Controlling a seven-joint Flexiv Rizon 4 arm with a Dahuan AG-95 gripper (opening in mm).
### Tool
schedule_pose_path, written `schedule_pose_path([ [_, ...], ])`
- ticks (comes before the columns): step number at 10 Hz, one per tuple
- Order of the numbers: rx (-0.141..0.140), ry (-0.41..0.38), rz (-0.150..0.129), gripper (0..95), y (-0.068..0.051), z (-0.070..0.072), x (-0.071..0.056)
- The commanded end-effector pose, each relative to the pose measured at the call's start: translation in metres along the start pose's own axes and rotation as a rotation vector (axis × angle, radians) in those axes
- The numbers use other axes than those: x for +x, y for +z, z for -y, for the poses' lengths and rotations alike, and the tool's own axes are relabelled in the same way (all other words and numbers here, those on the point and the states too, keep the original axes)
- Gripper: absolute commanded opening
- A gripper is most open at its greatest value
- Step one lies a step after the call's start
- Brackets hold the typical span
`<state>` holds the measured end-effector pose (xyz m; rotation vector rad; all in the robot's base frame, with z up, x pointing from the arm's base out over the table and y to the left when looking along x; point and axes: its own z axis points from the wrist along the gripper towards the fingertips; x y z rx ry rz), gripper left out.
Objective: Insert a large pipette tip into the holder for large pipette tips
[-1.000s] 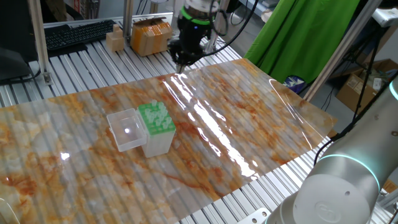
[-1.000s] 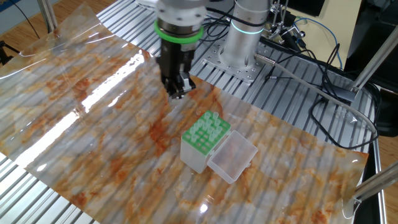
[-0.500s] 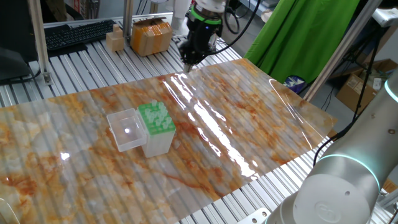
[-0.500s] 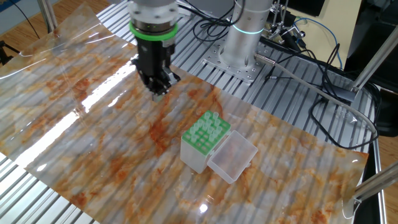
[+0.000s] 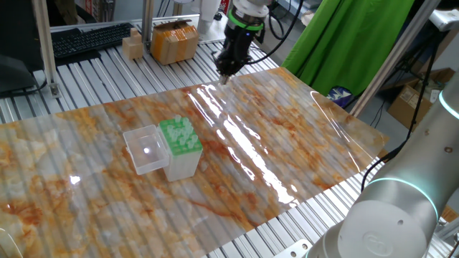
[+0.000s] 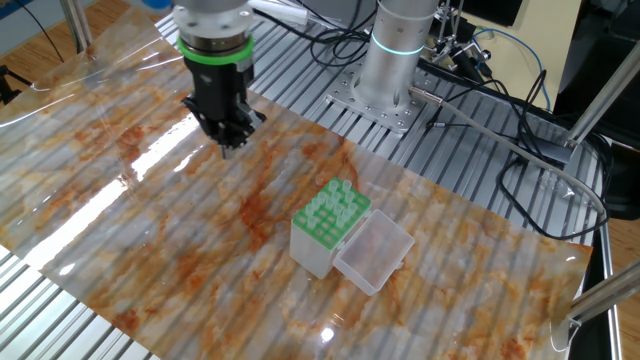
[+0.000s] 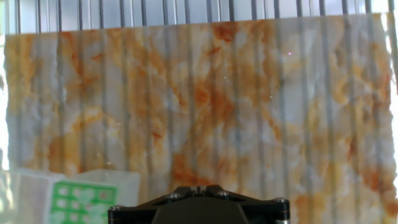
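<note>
The gripper (image 5: 225, 74) hangs over the far edge of the marbled sheet (image 5: 287, 143), fingers pointing straight down, tips well above the surface near a bright streak of glare. From the other fixed view, the gripper (image 6: 229, 143) sits below a green-ringed wrist (image 6: 214, 48), and the dark fingers look drawn close together at the tips (whether something thin is pinched between them is too small to tell from here). The hand view gives only the black base of the gripper along the bottom edge, the fingertips themselves not showing, so that settles nothing. Call it: fingers look together, or nearly so, contents unclear.

Well apart from the gripper sits the holder for large pipette tips (image 5: 179, 147), a clear box with its bright green rack plate on top. Its clear lid (image 5: 146, 149) is swung open and lying flat just beside it. In the other fixed view the holder for large pipette tips (image 6: 330, 225) stands toward the near side of the sheet, its lid (image 6: 374, 250) folded out beside it, and several pale tips stand up out of the green grid. The hand view catches the holder (image 7: 78, 200) low in the left corner, green plate and holes visible, partly cut by the frame edge.

As for a loose large pipette tip on the sheet, none can be made out in any view.

Beyond the sheet, the slatted metal table (image 5: 93, 64) carries a cardboard box (image 5: 173, 41) and a black keyboard (image 5: 90, 39). A green cloth (image 5: 351, 43) hangs behind.
</note>
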<state>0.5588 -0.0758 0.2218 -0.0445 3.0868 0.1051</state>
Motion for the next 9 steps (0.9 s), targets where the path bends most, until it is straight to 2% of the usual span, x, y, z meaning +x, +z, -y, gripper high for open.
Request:
schedule_pose_path([
  [1,0.001,-0.06,0.006,0.0,0.004,0.008,0.001],
  [5,0.014,-0.119,0.005,0.0,0.013,0.011,0.001],
  [9,0.029,-0.109,-0.008,0.0,0.017,0.01,0.0],
])
